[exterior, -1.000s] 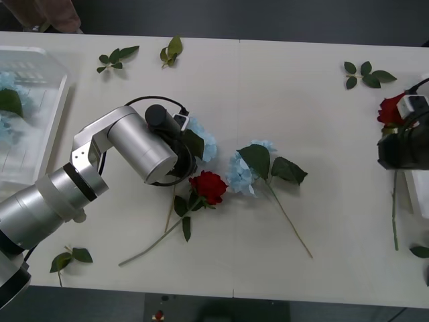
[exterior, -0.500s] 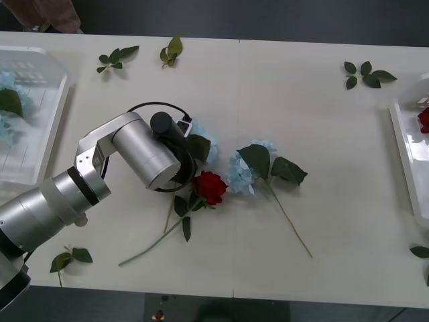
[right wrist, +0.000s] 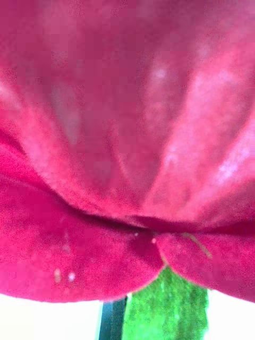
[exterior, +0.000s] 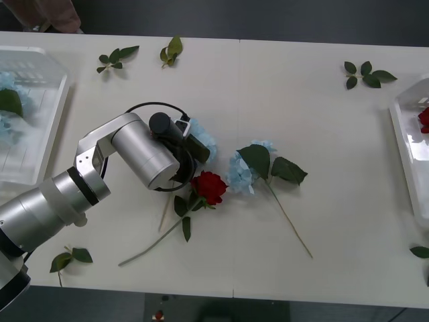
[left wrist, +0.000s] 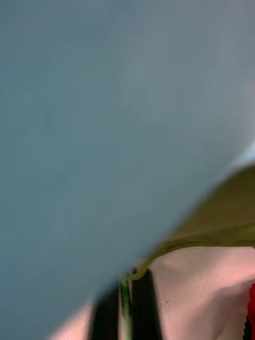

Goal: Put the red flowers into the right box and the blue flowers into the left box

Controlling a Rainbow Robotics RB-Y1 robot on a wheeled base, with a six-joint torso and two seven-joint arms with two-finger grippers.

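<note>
My left gripper [left wrist: 126,300] is shut on the thin green stem of a blue flower [exterior: 203,139] left of the table's middle. Its two black fingers [left wrist: 146,305] stand close together around the stem, and the left wrist [exterior: 157,153] covers them from above. A red flower [exterior: 209,186] lies just beside it, and a second blue flower [exterior: 241,173] lies to its right. The left box [exterior: 47,117] holds blue flowers [exterior: 8,100]. The right box [exterior: 404,144] holds a red flower [exterior: 423,119]. Red petals [right wrist: 122,133] press close against my right gripper [right wrist: 149,324], which grips the green stem.
Loose green leaf sprigs lie at the table's far edge [exterior: 116,58] [exterior: 171,49] [exterior: 367,74], near the front left [exterior: 70,258] and at the front right [exterior: 420,251]. The far middle of the table is bare.
The right arm, holding a red flower over the right box a second ago, has left the front view. The left gripper's blue flower has shifted a little, and its stem end has swung left.
</note>
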